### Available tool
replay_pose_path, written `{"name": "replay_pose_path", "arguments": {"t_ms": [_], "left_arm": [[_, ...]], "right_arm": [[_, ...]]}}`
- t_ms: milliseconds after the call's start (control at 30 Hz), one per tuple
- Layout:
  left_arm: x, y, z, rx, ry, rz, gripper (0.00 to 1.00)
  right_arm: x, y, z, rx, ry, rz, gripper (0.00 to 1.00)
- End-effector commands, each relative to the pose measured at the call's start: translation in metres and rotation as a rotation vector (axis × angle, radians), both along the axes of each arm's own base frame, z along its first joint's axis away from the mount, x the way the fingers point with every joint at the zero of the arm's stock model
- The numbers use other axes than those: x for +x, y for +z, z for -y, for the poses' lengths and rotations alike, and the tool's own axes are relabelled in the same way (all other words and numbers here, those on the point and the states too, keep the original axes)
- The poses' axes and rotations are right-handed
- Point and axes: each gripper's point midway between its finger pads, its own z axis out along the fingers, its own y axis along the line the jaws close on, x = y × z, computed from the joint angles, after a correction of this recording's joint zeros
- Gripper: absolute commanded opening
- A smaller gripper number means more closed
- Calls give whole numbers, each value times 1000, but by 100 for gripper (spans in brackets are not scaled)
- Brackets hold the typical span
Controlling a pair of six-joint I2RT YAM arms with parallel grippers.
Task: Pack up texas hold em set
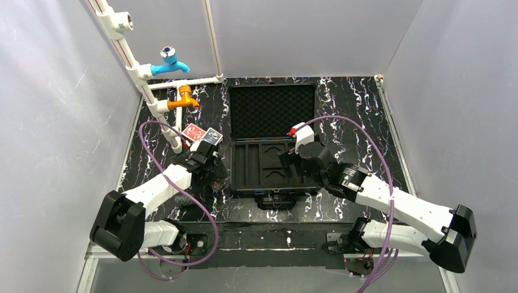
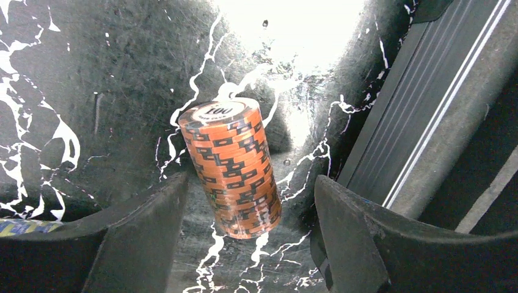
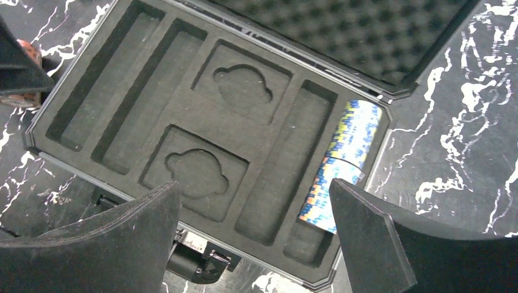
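The black briefcase [image 1: 273, 183] lies open at the table's middle, its foam lid [image 1: 272, 110] laid back. Its slotted tray [image 3: 183, 104] holds two chip rolls [image 3: 347, 155] patterned in blue and yellow-orange in the rightmost slot; the other slots are bare. An orange chip roll [image 2: 231, 168] stands on the table just left of the case. My left gripper [image 2: 250, 238] is open, with a finger on either side of the roll and not touching it. My right gripper [image 3: 256, 238] is open and empty above the tray's near edge. A red deck [image 1: 193, 132] and a blue deck [image 1: 212, 135] lie left of the lid.
White pipes with a blue tap [image 1: 169, 63] and an orange tap [image 1: 183, 99] stand at the back left. The case's side wall [image 2: 427, 116] runs close to the right of my left gripper. A dark roll-like thing [image 1: 182, 199] lies under the left arm.
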Motion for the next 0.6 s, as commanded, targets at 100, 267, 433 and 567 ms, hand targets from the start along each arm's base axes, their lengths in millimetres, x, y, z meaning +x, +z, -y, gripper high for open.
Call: {"name": "replay_pose_path", "arguments": {"t_ms": [100, 267, 433, 567], "left_arm": [[1, -1, -14, 87, 5, -1, 74], [2, -9, -16, 102, 27, -12, 68], [4, -16, -12, 93, 18, -22, 51], [3, -17, -11, 86, 5, -22, 25]], "right_arm": [[-11, 13, -24, 48, 115, -42, 98], [-14, 19, -24, 70, 137, -25, 98], [-11, 14, -22, 55, 116, -28, 98], [-7, 14, -20, 52, 89, -19, 98]]}}
